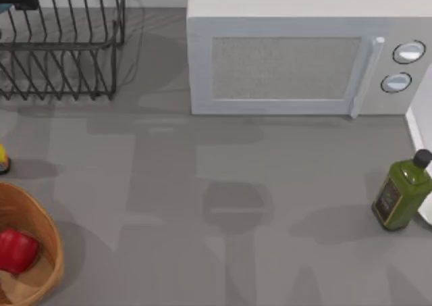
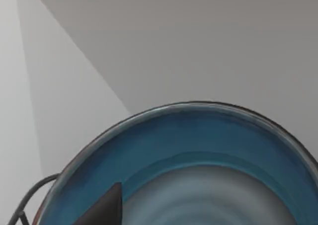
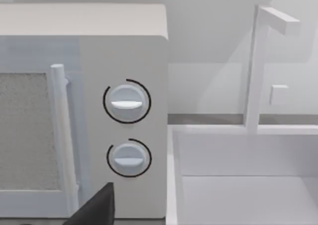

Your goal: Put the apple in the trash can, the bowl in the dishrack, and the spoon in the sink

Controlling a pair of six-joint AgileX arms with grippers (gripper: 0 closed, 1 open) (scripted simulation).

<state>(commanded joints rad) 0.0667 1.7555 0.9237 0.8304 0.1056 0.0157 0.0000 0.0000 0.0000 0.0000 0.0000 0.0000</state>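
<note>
**Bowl carried at the left pincer, rack beside it**

From the top view, we see the apple (image 1: 17,250) already lying inside the trash can (image 1: 47,228) at the left edge of the table (image 1: 202,205). The dishrack (image 1: 64,46) stands at the far left corner, with a dark part of our left arm showing at its upper left corner. A microwave (image 1: 304,56) sits in the far middle and a green bottle (image 1: 401,192) stands near the right edge.

In the left wrist view, the bowl (image 2: 198,155) lies close under the camera, blue inside turned toward it, with one dark finger (image 2: 107,207) of the left pincer laid over its inner wall (we cannot tell how the pincer stands). A thin wire of the rack (image 2: 32,192) curves just beside the bowl's rim, so we judge the coming move turns on lowering the bowl among the prongs.

In the right wrist view, our right pincer shows one dark finger (image 3: 97,207) before the microwave's dials, with the white sink (image 3: 238,185) just beside; its state we cannot tell.
</note>
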